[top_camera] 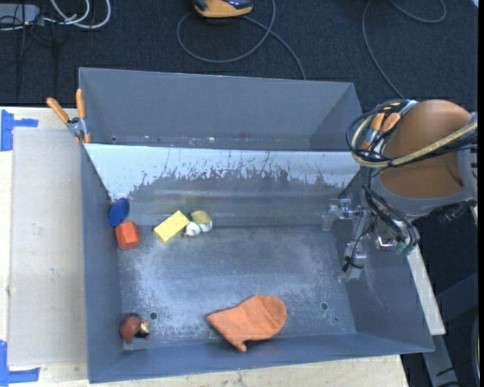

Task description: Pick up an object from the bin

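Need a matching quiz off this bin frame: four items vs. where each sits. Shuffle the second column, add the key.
Items
1. yellow block
2. orange flat piece
3. small dark red thing
4. gripper

Places in the bin
A. bottom-left corner of the view
B. by the right wall
C. along the bottom wall, about the middle
D. left side, just right of the red block

Pairs: 1-D, 2-C, 3-A, 4-B
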{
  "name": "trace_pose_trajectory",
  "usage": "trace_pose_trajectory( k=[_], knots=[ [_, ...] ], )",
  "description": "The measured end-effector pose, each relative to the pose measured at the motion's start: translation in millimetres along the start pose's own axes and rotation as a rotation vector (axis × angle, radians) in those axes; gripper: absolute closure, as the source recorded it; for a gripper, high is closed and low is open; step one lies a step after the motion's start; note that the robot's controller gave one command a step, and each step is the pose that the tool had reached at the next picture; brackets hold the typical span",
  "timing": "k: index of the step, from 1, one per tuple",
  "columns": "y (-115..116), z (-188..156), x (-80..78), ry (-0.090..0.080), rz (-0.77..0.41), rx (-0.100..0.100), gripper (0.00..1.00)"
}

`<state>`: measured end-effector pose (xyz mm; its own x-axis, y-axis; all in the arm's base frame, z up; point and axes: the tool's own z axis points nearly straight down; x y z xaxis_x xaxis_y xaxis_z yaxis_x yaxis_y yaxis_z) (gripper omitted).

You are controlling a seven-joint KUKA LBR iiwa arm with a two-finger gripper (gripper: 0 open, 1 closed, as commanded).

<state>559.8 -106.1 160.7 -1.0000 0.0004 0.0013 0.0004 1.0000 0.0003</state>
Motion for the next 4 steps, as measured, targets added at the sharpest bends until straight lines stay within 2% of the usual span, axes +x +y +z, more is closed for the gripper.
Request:
trace_pose_trajectory(
  k=[1, 2, 3, 4],
  knots=[
    [50, 43, 20.0, 0.0, 0.062, 0.0, 0.0],
    [69, 78, 25.8, 0.004, 0.082, -0.005, 0.0],
    [68, 87, 49.5, 0.003, 0.0, 0.003, 0.0],
    [115, 90, 66.1, 0.006, -0.008, -0.003, 0.0]
  ],
)
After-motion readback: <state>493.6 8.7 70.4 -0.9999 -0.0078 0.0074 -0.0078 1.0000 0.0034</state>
